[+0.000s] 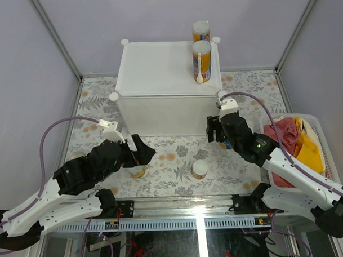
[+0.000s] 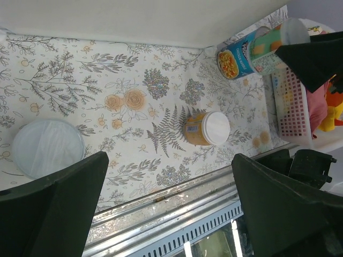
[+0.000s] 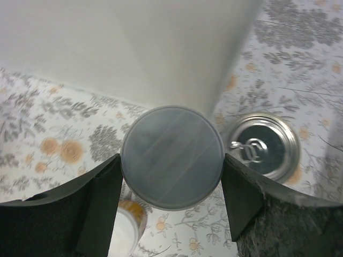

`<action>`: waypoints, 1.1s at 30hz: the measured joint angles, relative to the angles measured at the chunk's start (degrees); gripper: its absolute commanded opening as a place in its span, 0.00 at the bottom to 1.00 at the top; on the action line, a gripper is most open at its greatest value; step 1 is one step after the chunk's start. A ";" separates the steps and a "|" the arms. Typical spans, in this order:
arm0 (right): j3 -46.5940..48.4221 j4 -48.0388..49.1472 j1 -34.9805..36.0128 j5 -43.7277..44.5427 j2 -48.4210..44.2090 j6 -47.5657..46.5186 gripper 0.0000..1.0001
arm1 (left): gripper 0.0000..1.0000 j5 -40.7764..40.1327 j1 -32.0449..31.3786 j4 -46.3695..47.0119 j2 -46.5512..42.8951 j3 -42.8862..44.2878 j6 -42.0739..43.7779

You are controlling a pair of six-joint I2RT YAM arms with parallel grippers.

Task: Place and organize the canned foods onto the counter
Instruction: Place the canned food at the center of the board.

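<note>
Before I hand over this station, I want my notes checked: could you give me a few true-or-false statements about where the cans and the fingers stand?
1. Two tall cans stand on the right side of the counter. True.
2. The right gripper is empty. False: its fingers are shut on a grey-lidded can.
3. The left gripper is open and holds nothing. True.
4. The basket is filled with cans. False: it holds red and yellow cloth.
5. A white-lidded orange jar stands on the floral table. True.
</note>
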 measured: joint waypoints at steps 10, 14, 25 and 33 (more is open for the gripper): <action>0.44 3.52 12.55 -0.11 6.43 -1.81 0.04 | 1.00 0.00 0.00 1.20 1.18 0.00 -0.04; 0.44 6.03 17.84 -0.24 9.11 -2.03 0.04 | 1.00 -0.11 0.00 1.18 1.18 0.00 -0.68; -1.16 15.34 24.37 -2.19 17.20 -1.16 0.04 | 1.00 -8.44 0.00 -6.56 1.05 0.00 -7.52; -2.86 20.06 25.99 -4.33 22.62 -0.72 0.05 | 1.00 -11.80 0.00 -11.47 -0.35 -0.09 -11.52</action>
